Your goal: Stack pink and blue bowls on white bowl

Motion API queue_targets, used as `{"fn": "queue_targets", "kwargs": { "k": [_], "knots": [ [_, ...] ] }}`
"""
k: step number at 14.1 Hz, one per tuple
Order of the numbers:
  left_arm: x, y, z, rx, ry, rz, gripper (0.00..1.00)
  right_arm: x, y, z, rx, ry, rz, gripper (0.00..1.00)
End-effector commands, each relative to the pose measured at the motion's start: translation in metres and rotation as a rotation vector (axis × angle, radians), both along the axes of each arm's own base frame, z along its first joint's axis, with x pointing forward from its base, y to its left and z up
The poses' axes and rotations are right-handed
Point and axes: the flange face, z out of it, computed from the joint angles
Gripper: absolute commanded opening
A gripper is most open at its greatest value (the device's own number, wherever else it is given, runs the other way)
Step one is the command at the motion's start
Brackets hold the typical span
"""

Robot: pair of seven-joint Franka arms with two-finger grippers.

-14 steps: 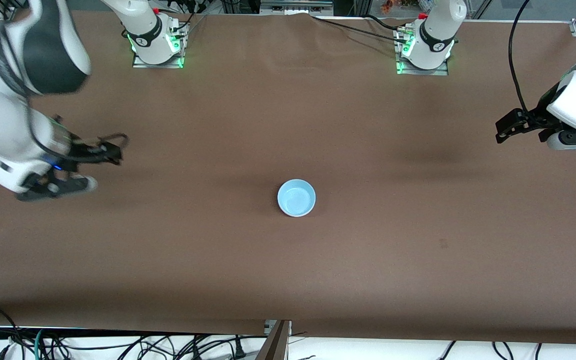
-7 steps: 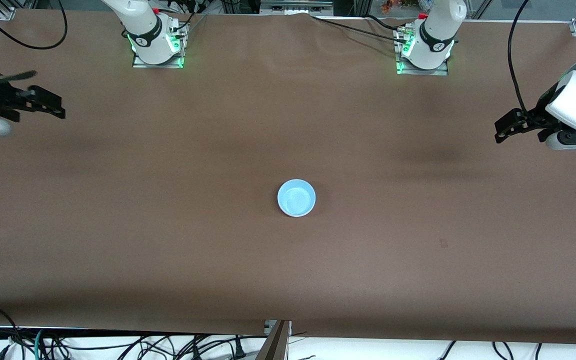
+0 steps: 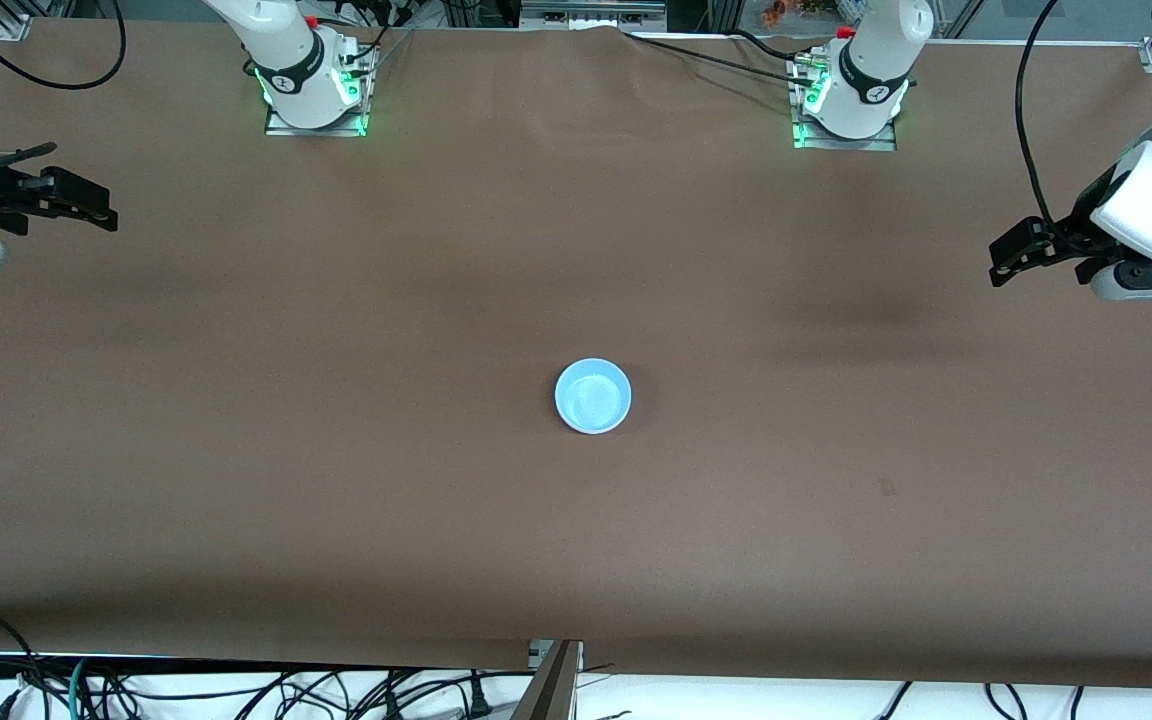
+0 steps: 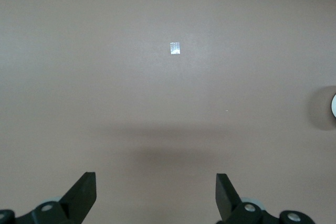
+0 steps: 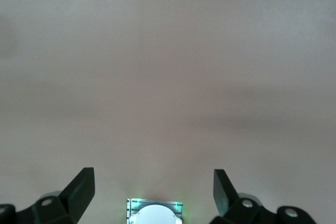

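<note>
A light sky blue bowl (image 3: 593, 396) sits upright at the middle of the table; its edge also shows in the left wrist view (image 4: 334, 106). No pink bowl and no white bowl show in any view. My left gripper (image 3: 1002, 265) hangs open and empty over the table at the left arm's end (image 4: 156, 182). My right gripper (image 3: 101, 212) hangs open and empty over the table at the right arm's end (image 5: 154, 179). Both are well away from the bowl.
The brown table (image 3: 336, 500) carries a small pale mark (image 4: 175, 48). The right arm's base (image 3: 311, 85) and the left arm's base (image 3: 851, 95) stand at the table's edge farthest from the front camera. The right arm's base also shows in the right wrist view (image 5: 155, 212).
My right arm has swung up and out toward its end of the table, away from the bowl. The left arm and the blue bowl have stayed put.
</note>
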Motion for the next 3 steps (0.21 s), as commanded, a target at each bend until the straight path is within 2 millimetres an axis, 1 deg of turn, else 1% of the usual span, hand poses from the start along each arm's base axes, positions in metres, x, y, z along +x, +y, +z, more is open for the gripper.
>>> {"fn": "queue_targets", "kwargs": {
  "k": [1, 3],
  "knots": [
    [-0.0042, -0.0009, 0.0039, -0.024, -0.012, -0.017, 1.00, 0.0017, -0.0036, 0.0004, -0.008, 0.000, 0.004, 1.00],
    [-0.0042, -0.0018, 0.0039, -0.024, -0.012, -0.019, 1.00, 0.0024, -0.0094, -0.0010, -0.008, 0.000, -0.001, 1.00]
  ]
}}
